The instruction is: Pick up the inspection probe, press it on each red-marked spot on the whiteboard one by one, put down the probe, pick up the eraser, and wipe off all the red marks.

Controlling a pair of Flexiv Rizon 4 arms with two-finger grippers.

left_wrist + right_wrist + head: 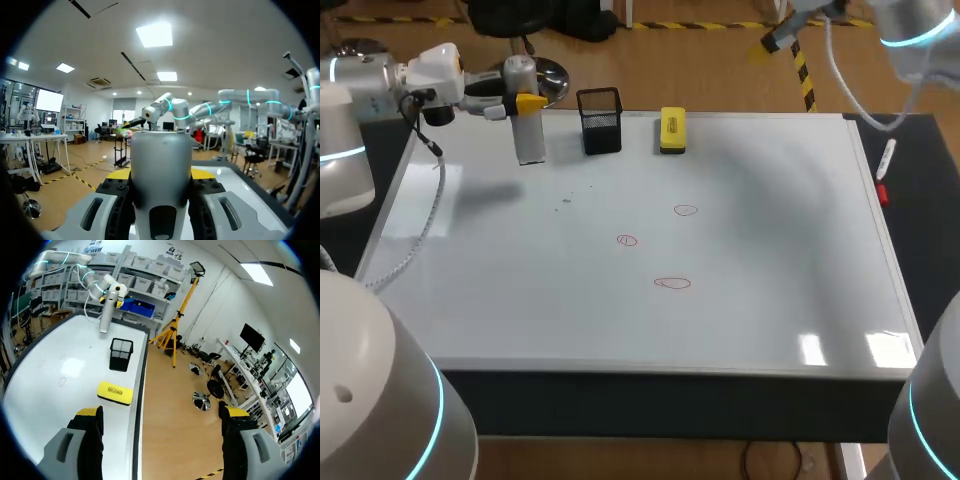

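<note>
Upright in the left gripper [525, 103], the inspection probe [528, 135] is held over the far left part of the whiteboard [770, 250]. The grey cylinder is clamped from 2 sides by the yellow-tipped fingers, as is shown close up in the left wrist view, where the probe [161, 170] fills the gap between them. Its lower end hangs well clear of the board.

Just beside the probe, toward the middle of the far edge, a black mesh holder [600, 120] is stood, and the yellow eraser [672, 130] is laid flat a little further along the same edge. 3 red marks are drawn near the board's middle: 1 farthest back [686, 210], 1 in between [627, 240] and 1 nearest the robot [672, 283], each apart from the others.

The right gripper [162, 412] is seen spread wide with nothing between its fingers; the eraser [115, 392] lies ahead of it. A white marker with a red cap [884, 172] is laid on the dark table [925, 260] just beside the board's right edge.
</note>
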